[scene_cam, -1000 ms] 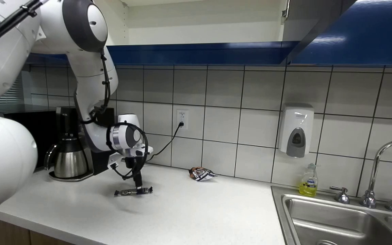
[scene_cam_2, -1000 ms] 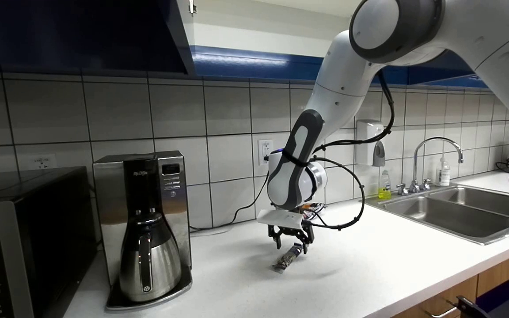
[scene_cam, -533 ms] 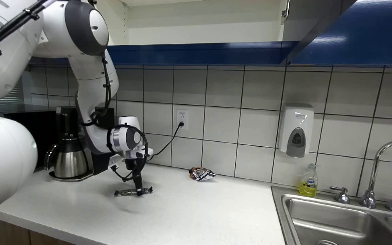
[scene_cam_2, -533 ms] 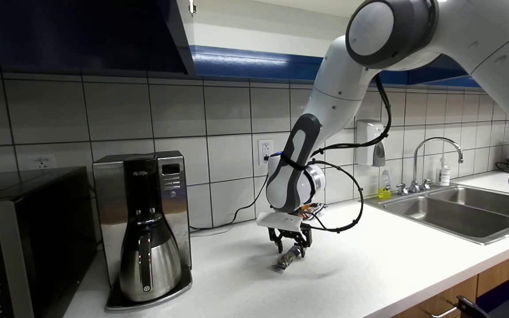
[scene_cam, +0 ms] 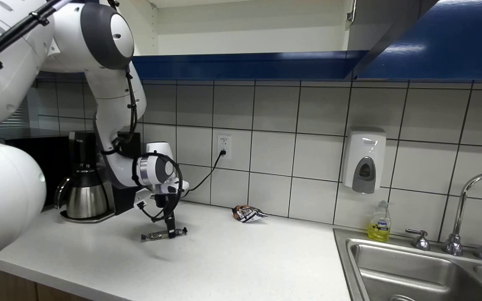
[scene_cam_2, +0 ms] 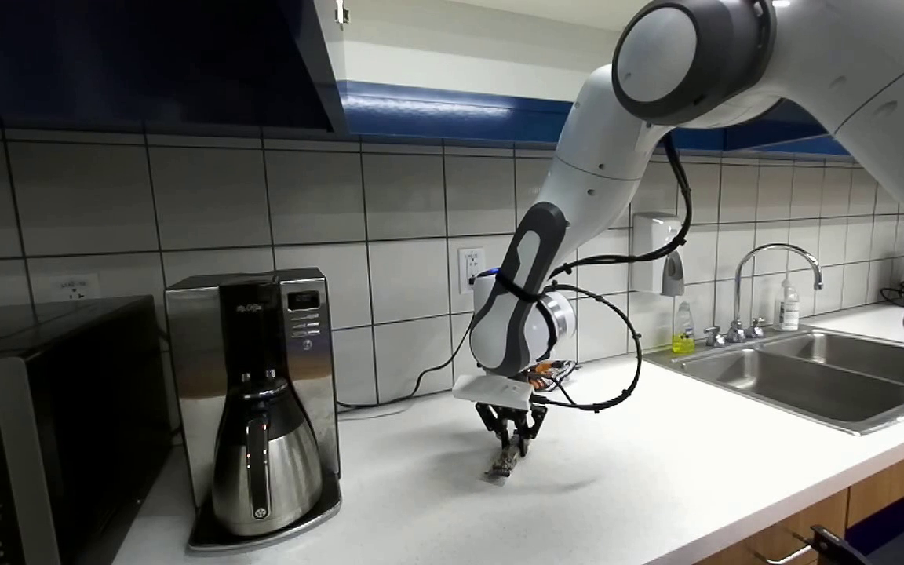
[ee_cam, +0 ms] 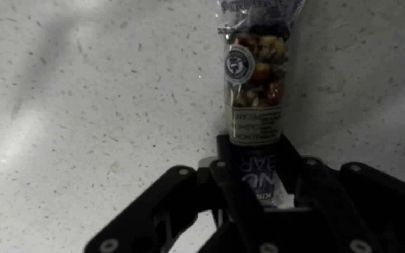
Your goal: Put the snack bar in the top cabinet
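The snack bar (ee_cam: 257,88), in a clear and dark purple wrapper, lies on the white counter. My gripper (ee_cam: 254,151) is shut on it near one end, a black finger pressed to each side, and the nut-filled part sticks out past the fingertips. In both exterior views the gripper (scene_cam: 170,232) points down at counter height, with the bar (scene_cam_2: 504,464) between its fingers. Above, the top cabinet (scene_cam: 249,37) has its doors swung open to the sides, showing a pale interior over a blue lower edge. Part of the bar's near end is hidden by the fingers.
A crumpled packet (scene_cam: 247,213) lies by the tiled wall. A coffee maker (scene_cam_2: 264,377) and a microwave (scene_cam_2: 67,416) stand on one side, the sink (scene_cam: 408,267) and dish soap (scene_cam: 379,223) on the other. A black cord (scene_cam: 205,179) runs from the outlet behind the arm.
The gripper has lowered slightly and its fingers have come together on the snack bar. The bar has turned a little between them.
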